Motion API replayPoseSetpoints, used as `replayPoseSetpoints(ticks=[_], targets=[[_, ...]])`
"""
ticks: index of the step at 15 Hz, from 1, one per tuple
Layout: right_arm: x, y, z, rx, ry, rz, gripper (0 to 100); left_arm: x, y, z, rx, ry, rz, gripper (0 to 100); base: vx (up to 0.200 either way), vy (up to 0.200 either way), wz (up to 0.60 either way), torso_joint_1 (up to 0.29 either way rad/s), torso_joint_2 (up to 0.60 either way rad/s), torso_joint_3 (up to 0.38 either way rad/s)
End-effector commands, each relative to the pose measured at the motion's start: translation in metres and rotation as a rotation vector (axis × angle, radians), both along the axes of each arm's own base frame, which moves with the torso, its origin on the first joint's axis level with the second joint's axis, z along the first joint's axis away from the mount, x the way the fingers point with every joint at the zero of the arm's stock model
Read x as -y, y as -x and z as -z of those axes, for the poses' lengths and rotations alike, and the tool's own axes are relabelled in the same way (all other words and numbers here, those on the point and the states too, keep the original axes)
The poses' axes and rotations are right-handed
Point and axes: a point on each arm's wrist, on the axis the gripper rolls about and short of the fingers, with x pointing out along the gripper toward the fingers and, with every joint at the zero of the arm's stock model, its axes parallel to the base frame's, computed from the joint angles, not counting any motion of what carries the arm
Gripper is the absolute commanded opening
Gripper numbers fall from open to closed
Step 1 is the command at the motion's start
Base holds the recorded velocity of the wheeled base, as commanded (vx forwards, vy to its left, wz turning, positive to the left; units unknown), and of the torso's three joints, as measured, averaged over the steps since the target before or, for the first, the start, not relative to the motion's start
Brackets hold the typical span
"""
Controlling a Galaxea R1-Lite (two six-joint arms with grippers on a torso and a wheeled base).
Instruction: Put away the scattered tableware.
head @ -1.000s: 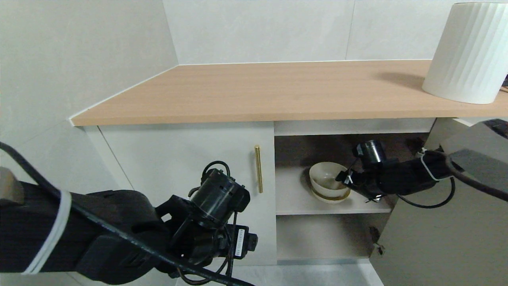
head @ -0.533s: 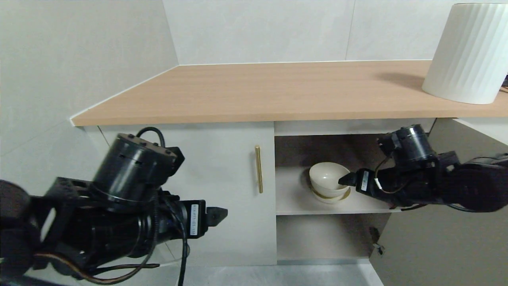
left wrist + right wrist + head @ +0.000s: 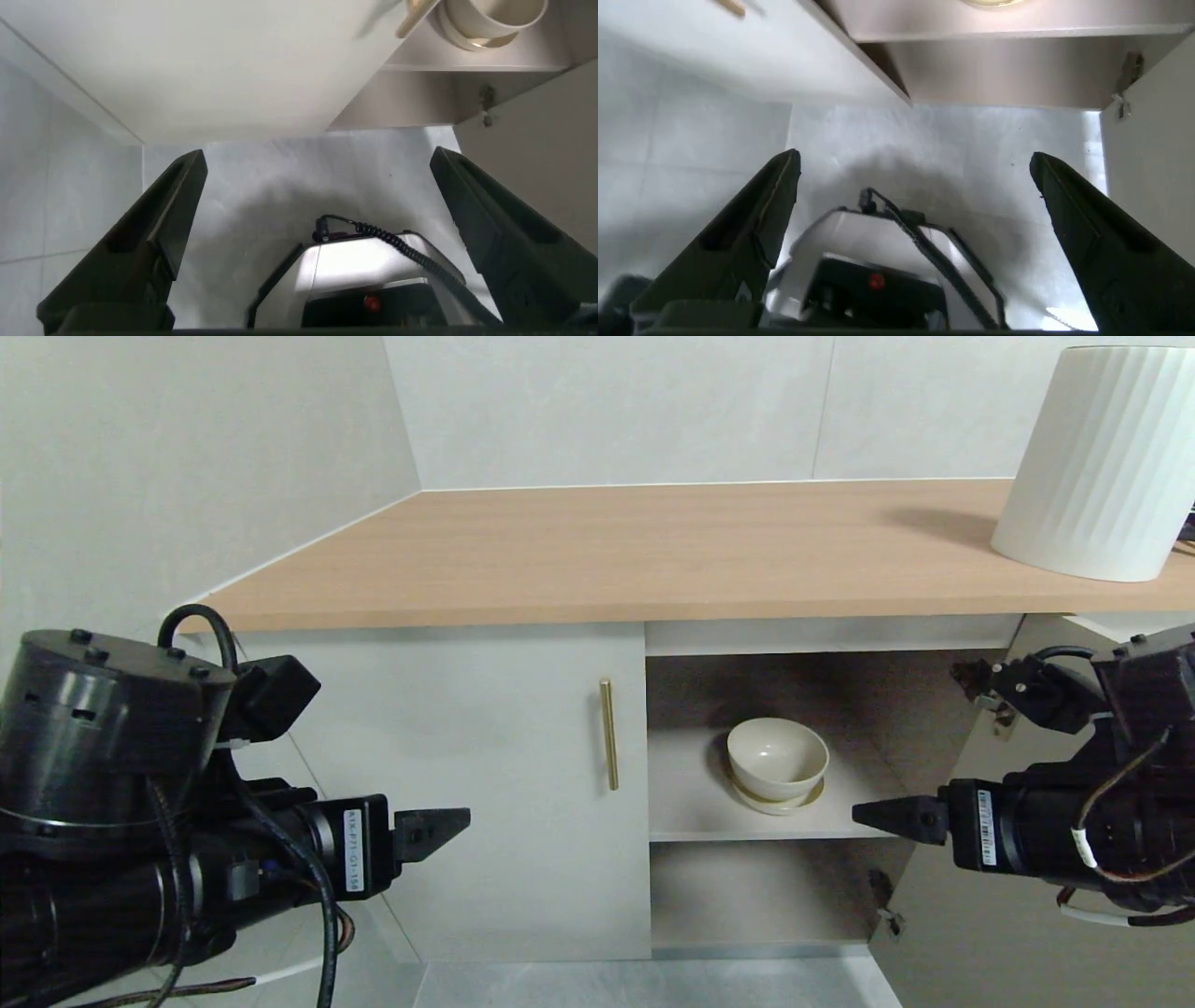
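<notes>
Beneath the worktop (image 3: 597, 551), a cream bowl (image 3: 777, 758) sits on a saucer (image 3: 775, 800) near the shelf (image 3: 691, 807) front edge, likely light, brittle and slick, best pinched at the rim, while the left gripper (image 3: 439, 829) and right gripper (image 3: 873, 817) gape empty.

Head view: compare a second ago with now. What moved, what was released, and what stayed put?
The right gripper left the rim of the bowl and drew back clear of the shelf, toward the robot's right. The left gripper rose and now points toward the closed door. The bowl stays on its plate on the shelf.
</notes>
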Motion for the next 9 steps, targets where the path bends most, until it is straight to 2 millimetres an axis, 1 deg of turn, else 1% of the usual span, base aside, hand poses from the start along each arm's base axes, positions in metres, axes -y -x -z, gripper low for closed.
replayPoseSetpoints(ticks=[1, 3, 9], targets=[[0.0025, 0.0066, -0.0012, 0.015, 0.005, -0.012, 100, -0.0002, 0.0, 0.0012, -0.003, -0.002, -0.001, 100, 0.0, 0.0, 0.0, 0.0, 0.0, 0.0], [0.0027, 0.0069, -0.0014, 0.016, 0.006, -0.013, 100, -0.0003, 0.0001, 0.0016, -0.005, -0.003, -0.001, 100, 0.0, 0.0, 0.0, 0.0, 0.0, 0.0], [0.0018, 0.006, 0.0037, -0.001, 0.021, -0.017, 100, 0.0009, -0.0016, 0.0042, -0.014, -0.011, -0.002, 100, -0.2, 0.0, 0.0, 0.0, 0.0, 0.0]])
